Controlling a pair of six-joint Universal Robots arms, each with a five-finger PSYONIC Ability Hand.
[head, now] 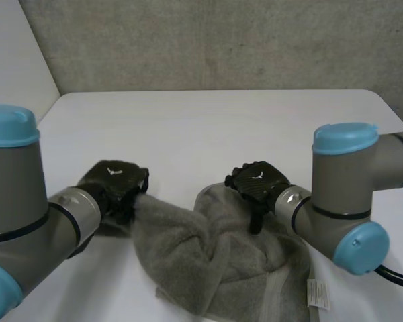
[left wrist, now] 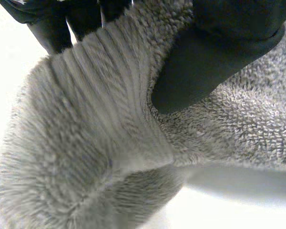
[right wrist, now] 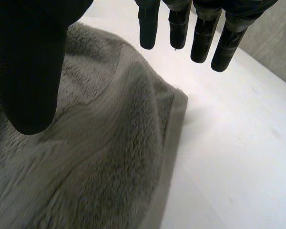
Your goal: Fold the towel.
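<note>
My left hand (head: 117, 182) pinches the left edge of the crumpled towel (head: 215, 261), likely to pull it flat on the table's (head: 208, 127) near side, while my right hand (head: 256, 182) hovers over its far edge, fingers (right wrist: 178, 28) straight and spread, gripping nothing.

soft, even light lies on the white worktop (head: 208, 127), probably from overhead. in the left wrist view the worktop glares almost white beside the towel (left wrist: 86, 143), with a faint grey shadow beneath its raised fold.
</note>
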